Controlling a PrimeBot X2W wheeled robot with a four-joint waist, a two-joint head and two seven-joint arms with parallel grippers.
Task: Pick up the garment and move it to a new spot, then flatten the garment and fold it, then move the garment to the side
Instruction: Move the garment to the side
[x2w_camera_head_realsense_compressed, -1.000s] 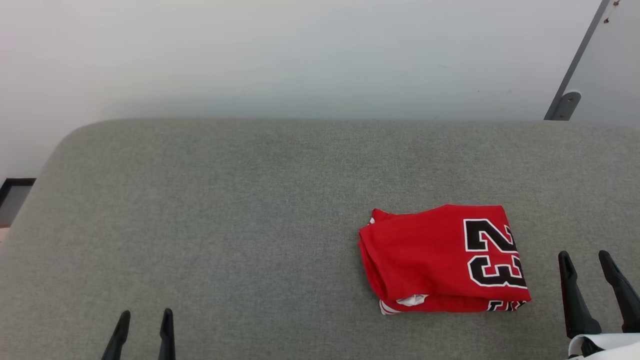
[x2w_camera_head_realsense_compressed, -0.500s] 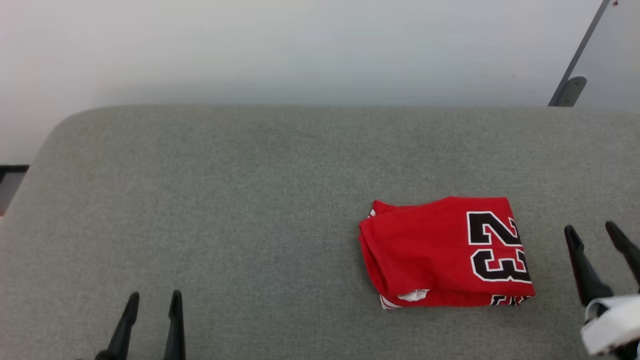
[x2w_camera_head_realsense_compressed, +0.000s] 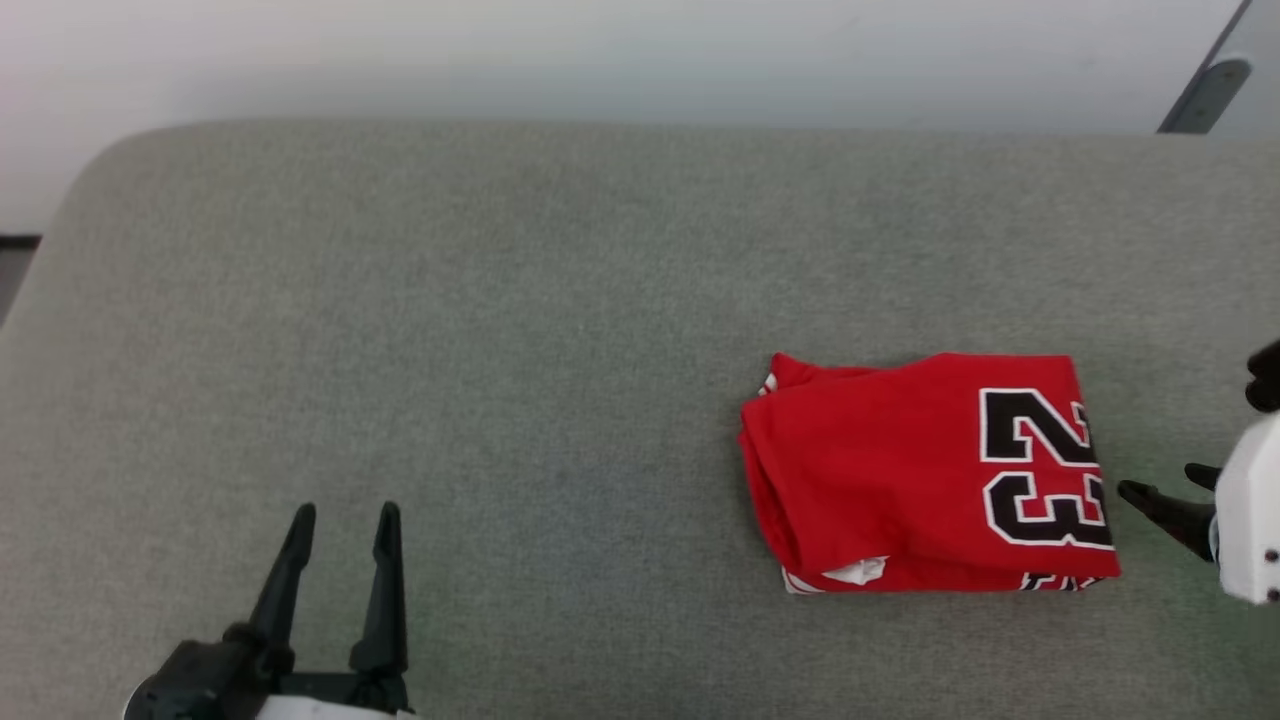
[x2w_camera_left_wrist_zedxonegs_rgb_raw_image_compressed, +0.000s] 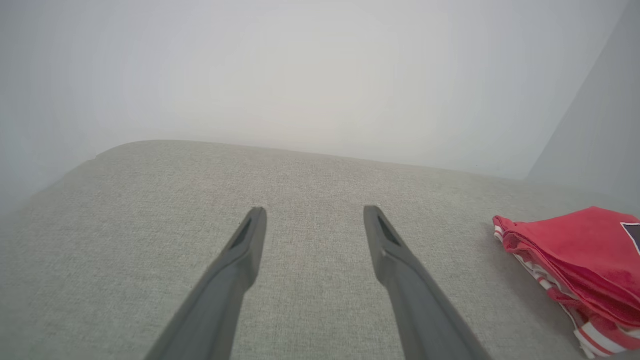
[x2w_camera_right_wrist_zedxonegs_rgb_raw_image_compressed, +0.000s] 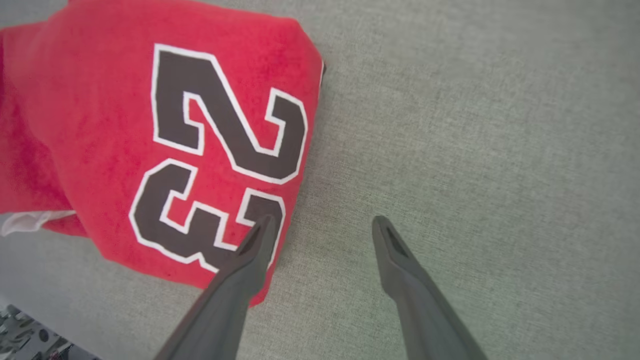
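**Bundled jersey, still to be moved, flattened and folded**

The red number-23 jersey (x2w_camera_head_realsense_compressed: 900, 470) lies loosely bundled, right of centre on the grey upholstered surface (x2w_camera_head_realsense_compressed: 500, 300). The right gripper (x2w_camera_right_wrist_zedxonegs_rgb_raw_image_compressed: 322, 220) hovers at its right edge, jaws open, and probably must pinch all layers there. The left gripper (x2w_camera_head_realsense_compressed: 345, 512), jaws open, is well apart.

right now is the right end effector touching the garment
No. In the right wrist view one fingertip of the right end effector overlaps the garment, but it is above the cloth, not on it.
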